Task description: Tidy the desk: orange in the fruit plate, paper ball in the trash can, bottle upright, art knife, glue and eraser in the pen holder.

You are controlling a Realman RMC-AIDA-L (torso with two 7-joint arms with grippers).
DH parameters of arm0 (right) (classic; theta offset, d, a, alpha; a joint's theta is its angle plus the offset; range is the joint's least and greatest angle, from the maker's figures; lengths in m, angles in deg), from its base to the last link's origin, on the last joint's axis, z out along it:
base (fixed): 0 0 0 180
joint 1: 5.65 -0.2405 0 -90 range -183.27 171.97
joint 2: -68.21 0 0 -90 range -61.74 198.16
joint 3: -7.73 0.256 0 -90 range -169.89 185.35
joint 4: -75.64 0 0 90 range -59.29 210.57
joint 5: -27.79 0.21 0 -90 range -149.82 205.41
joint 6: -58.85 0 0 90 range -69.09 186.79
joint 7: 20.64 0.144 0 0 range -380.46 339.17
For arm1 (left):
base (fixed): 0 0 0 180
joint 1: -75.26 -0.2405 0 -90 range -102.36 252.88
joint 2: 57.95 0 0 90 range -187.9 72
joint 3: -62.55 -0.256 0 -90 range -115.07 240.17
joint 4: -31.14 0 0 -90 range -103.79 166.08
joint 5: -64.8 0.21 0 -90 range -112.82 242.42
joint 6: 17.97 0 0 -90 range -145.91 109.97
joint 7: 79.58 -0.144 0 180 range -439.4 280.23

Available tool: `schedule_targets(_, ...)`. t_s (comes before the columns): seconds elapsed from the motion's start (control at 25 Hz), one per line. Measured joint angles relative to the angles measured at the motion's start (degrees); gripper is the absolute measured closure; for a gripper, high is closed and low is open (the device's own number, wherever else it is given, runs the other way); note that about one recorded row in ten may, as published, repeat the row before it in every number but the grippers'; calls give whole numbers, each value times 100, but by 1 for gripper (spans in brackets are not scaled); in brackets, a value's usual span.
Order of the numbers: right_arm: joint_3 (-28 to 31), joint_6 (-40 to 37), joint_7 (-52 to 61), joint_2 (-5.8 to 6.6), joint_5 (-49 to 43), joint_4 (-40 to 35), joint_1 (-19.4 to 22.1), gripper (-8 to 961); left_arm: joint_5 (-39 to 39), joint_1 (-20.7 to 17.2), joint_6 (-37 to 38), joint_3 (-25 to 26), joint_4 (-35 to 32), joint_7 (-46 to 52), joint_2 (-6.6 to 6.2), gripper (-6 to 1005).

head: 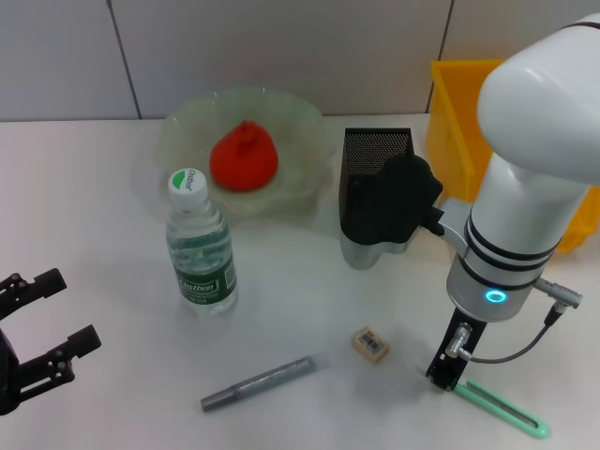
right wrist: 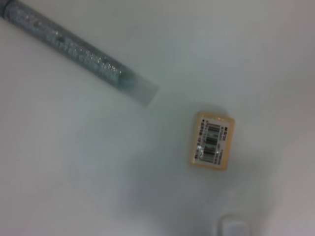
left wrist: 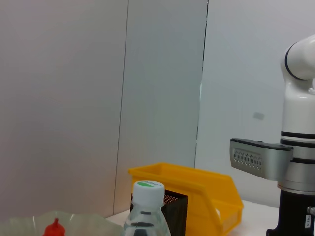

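Observation:
The orange (head: 244, 157) lies in the pale-green fruit plate (head: 300, 122). In front of the plate the bottle (head: 200, 246) stands upright. The black mesh pen holder (head: 375, 155) stands beside the yellow trash can (head: 459, 122). The glue (head: 258, 382) and the eraser (head: 370, 343) lie on the table's near part, and both show in the right wrist view, glue (right wrist: 74, 46) and eraser (right wrist: 212, 140). My right gripper (head: 448, 370) is down at the far end of the mint-green art knife (head: 502, 408). My left gripper (head: 42, 323) rests open at the near left. No paper ball is in view.
The white table (head: 84, 206) ends at a grey panelled wall behind. The right arm's bulky white body (head: 534, 169) hangs over the table's right side, partly covering the trash can and the pen holder. The left wrist view shows the bottle cap (left wrist: 149, 189) and bin (left wrist: 206, 191).

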Motion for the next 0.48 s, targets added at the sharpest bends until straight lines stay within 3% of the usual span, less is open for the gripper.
schedule_targets(0.32, 276, -91, -56, 21, 0, -290, 142, 770, 0, -13, 26, 55, 0, 0, 0, 193)
schedule_targets(0.44, 765, -289, -220, 38, -23, -799, 331, 785, 0, -13, 40, 58, 0, 0, 0, 194)
schedule_targets(0.48, 1245, -486, -338, 42, -113, -1332, 471, 785, 0, -13, 40, 58, 0, 0, 0, 194)
